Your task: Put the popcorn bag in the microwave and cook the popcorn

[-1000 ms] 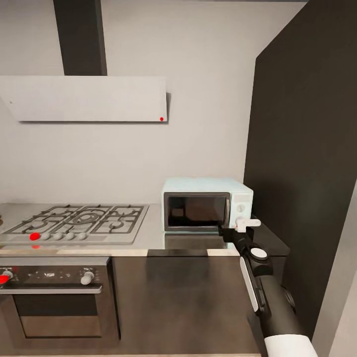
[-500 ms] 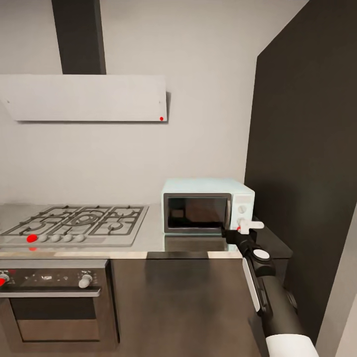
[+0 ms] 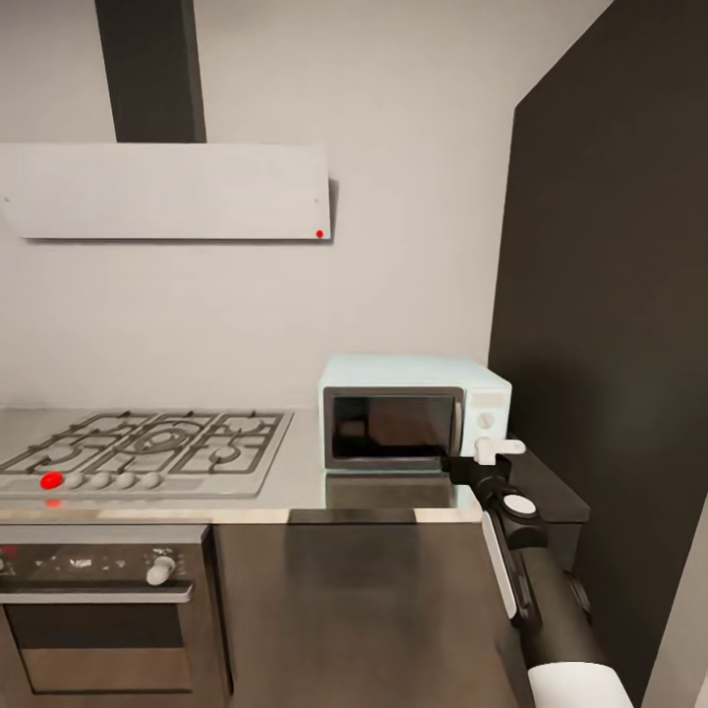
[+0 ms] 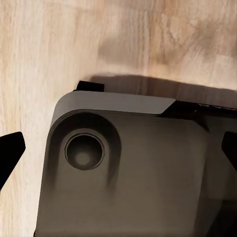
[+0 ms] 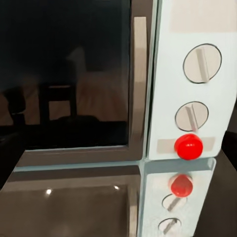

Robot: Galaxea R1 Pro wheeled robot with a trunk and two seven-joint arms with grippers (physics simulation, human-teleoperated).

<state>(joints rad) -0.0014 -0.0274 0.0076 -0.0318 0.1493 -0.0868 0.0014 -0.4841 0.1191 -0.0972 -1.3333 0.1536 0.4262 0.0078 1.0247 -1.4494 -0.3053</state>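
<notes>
Microwave (image 3: 413, 415) sits on the table (image 3: 295, 482), door shut, directly ahead of my right claw (image 3: 499, 447) — its control panel's red button (image 5: 188, 146) off to the right. Claw's grip is empty. Right arm is nearer.

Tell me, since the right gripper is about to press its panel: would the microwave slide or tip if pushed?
The microwave looks boxy, wider than tall and flat on the countertop, so tipping seems unlikely. That glossy top might let it slide backward under a hard push. The red button is small; light pressure from the right gripper probably suffices.
</notes>
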